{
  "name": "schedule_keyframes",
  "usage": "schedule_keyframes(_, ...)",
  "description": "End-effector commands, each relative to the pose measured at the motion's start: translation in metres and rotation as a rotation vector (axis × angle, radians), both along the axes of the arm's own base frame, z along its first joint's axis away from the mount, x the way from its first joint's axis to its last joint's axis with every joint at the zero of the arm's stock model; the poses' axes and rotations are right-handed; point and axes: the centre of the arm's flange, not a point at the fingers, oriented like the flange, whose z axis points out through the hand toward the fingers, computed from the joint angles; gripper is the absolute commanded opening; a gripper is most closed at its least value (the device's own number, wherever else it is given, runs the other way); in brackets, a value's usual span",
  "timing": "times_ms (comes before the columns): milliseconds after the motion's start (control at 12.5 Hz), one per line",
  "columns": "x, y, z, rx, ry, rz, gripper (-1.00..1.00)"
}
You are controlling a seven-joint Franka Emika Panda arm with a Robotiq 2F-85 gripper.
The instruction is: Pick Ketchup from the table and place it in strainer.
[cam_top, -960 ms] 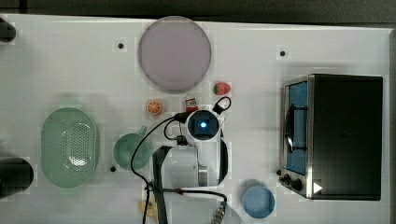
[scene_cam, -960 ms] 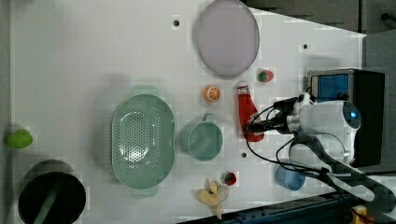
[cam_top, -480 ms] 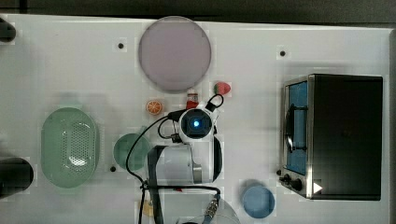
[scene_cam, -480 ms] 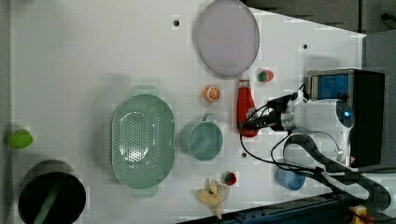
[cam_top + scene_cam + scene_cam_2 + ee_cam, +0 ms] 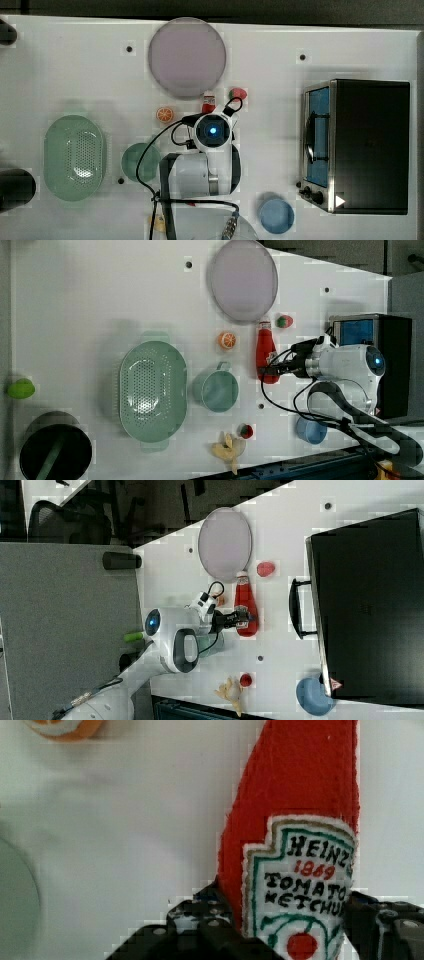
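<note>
- Gripper (image 5: 265, 371) now down at the lower body of the ketchup (image 5: 264, 351); half a second back and a second back already about there.
- Jaws narrowed from wide to roughly bottle width over that last second; wrist view shows a black finger (image 5: 200, 920) on each side of the labelled body of the ketchup (image 5: 295, 835), hard up against it.
- Closing done, jaws stopped by the bottle, so it is gripped; reads as holding, not yet lifting.
- Ketchup (image 5: 245, 605) lying flat on the counter (image 5: 100, 300), shifted a little from before, cap end pointing away from the jaws toward the grey plate (image 5: 243, 280).
- Orange slice (image 5: 227, 340) just beside the bottle neck, away from the jaws; red strawberry (image 5: 285, 320) near the cap, other side.
- Green cup (image 5: 219, 390) close by the jaws on the strainer side.
- Strainer (image 5: 152, 390) beyond that cup, well apart from the jaws, holding nothing.
- Meaning for task: approach done, grasp made; lift and carry over the cup to the strainer both left.
- Grip low on the body, so cap end may droop on lifting.
</note>
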Motion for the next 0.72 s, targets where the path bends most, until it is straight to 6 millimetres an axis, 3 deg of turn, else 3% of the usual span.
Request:
schedule_keyframes(80, 0.023, -0.002, 0.088, -0.033, -0.077, 0.003, 0.25)
schedule_keyframes(400, 0.024, 0.030, 0.191, -0.079, -0.046, 0.033, 0.25)
schedule_keyframes(560, 0.023, 0.064, 0.231, -0.090, -0.066, 0.027, 0.25)
schedule_keyframes(720, 0.017, 0.107, 0.256, -0.077, -0.073, -0.024, 0.25)
